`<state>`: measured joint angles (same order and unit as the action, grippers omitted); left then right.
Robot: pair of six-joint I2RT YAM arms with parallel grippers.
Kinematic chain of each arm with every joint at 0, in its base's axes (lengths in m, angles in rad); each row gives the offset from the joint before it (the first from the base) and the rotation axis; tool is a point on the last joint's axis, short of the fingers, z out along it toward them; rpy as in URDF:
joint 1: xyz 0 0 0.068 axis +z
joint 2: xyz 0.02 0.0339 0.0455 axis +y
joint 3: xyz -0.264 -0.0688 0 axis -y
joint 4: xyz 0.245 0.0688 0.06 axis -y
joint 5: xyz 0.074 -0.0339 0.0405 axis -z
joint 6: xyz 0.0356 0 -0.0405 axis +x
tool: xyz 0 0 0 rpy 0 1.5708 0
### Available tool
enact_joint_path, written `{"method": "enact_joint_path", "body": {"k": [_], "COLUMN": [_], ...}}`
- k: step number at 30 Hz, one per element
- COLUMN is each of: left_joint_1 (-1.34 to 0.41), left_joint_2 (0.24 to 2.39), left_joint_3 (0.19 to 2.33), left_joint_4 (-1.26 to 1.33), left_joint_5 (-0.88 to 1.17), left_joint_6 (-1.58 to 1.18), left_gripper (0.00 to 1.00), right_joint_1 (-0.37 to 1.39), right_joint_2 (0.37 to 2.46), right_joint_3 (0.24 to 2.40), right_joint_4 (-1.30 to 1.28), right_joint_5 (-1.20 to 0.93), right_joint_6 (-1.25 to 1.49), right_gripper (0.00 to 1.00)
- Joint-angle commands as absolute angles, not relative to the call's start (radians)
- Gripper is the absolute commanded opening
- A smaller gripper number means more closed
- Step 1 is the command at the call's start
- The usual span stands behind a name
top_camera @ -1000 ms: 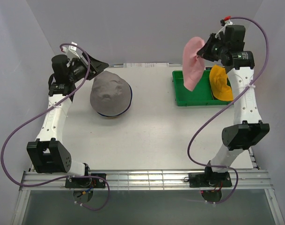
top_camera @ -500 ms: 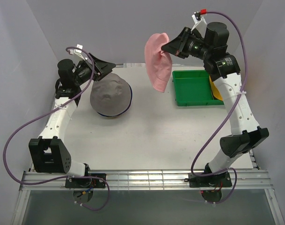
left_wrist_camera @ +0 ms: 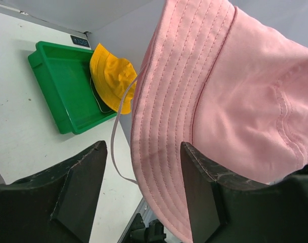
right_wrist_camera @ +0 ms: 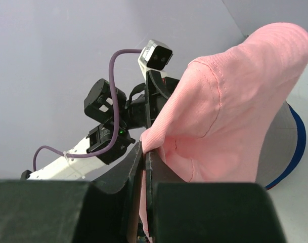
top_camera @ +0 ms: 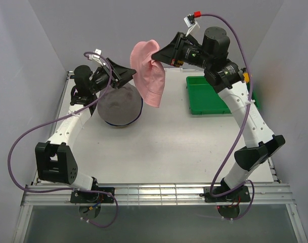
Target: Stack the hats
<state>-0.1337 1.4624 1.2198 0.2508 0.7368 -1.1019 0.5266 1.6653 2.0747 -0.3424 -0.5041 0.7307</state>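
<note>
Two arms meet over the far left part of the counter [top_camera: 159, 152]. The right tool [top_camera: 158, 59] is clamped on a fold of the pink hat [top_camera: 149, 76], which hangs limp in the air from that pinch. The right wrist view shows the two fingers pressed together with pink cloth between them. The left tool [top_camera: 127, 76] has its fingers apart and holds nothing, just to the left of the pink hat. In the left wrist view the hat's stitched brim hangs in front of the gap between those fingers. Below both tools the grey hat [top_camera: 116, 104] sits crown up on the counter, with the brim of a blue hat [right_wrist_camera: 294, 149] showing as a thin edge beneath it. The pink hat hangs over the right edge of the grey one; whether they touch cannot be told. Well apart to the right, the green tray [top_camera: 204, 101] lies on the counter, with the yellow-orange hat [left_wrist_camera: 112, 76] leaning at its right end.
</note>
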Motion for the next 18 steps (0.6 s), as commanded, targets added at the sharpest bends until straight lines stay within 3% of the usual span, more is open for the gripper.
{"method": "enact_joint_path", "body": {"k": [1, 13, 16, 18], "left_joint_1": [-0.140, -0.149, -0.149, -0.143], "left_joint_2": [1.462, 1.460, 1.450, 1.447], "left_joint_3": [1.227, 1.224, 1.226, 1.230], "left_joint_4": [0.330, 0.402, 0.400, 0.396], "left_joint_5": [0.729, 0.739, 0.735, 0.736], "left_joint_6": [-1.155, -1.227, -1.223, -1.218], "left_gripper": [0.70, 0.66, 0.55, 0.41], "right_joint_1": [0.548, 0.560, 0.560, 0.560], "right_joint_2": [1.674, 1.686, 1.686, 1.687], "right_joint_3": [2.135, 2.141, 2.132, 2.131], "right_joint_4": [-0.265, -0.259, -0.273, -0.298], "right_joint_5": [-0.514, -0.511, -0.500, -0.483], "right_joint_6": [0.753, 0.756, 0.739, 0.717], "right_gripper": [0.08, 0.08, 0.08, 0.08]}}
